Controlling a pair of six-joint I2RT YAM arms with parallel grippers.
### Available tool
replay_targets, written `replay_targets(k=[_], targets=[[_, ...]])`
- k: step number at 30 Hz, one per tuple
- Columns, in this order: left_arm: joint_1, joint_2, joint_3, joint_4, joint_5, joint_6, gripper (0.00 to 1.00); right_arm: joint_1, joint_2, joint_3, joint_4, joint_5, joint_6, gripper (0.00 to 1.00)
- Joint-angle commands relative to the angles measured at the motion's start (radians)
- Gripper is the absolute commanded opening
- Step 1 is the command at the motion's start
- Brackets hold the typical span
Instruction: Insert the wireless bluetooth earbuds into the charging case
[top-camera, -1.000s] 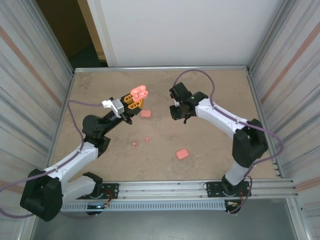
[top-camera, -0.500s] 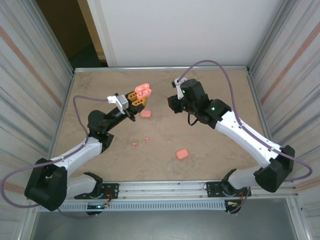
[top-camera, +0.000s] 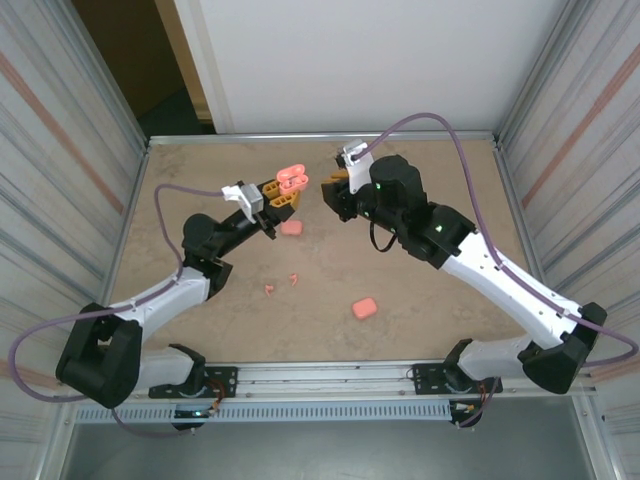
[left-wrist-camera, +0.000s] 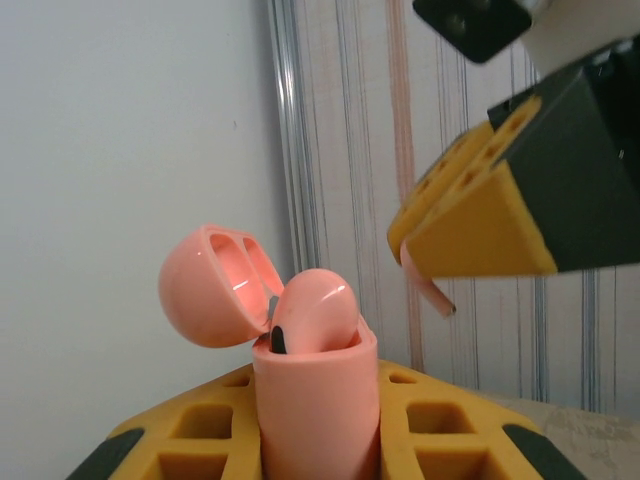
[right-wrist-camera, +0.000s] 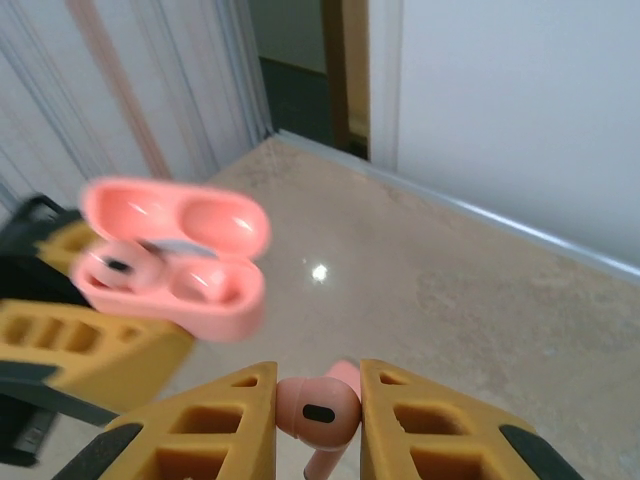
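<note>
My left gripper (top-camera: 277, 195) is shut on a pink charging case (top-camera: 289, 180), held upright in the air with its lid open. In the left wrist view the case (left-wrist-camera: 318, 400) stands between the yellow fingers with one earbud (left-wrist-camera: 314, 313) seated in it. My right gripper (top-camera: 336, 191), just right of the case, is shut on a salmon-pink earbud (right-wrist-camera: 318, 410), stem pointing down. The right wrist view has the open case (right-wrist-camera: 175, 262) up and to the left, one socket filled (right-wrist-camera: 113, 268), the other bare. Two loose earbuds (top-camera: 270, 288) (top-camera: 294, 279) lie on the table.
Two closed pink cases lie on the tan tabletop, one (top-camera: 291, 228) below the held case and one (top-camera: 364, 307) nearer the front. Striped walls (top-camera: 80, 160) fence the table left and right, a white wall (top-camera: 360, 60) stands behind.
The right gripper has swung left and toward the back, closing on the held case. The left gripper has pushed the case a little farther back and right.
</note>
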Motion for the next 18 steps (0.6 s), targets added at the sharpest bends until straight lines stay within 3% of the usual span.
replay_targets(k=[1,18], targets=[[-0.005,0.001,0.033,0.057,0.020,-0.022,0.00,0.022,0.022,0.073,0.053,-0.002,-0.063,0.22],[-0.013,0.021,0.043,0.080,0.025,-0.049,0.00,0.055,0.134,0.164,0.111,-0.007,-0.127,0.22]])
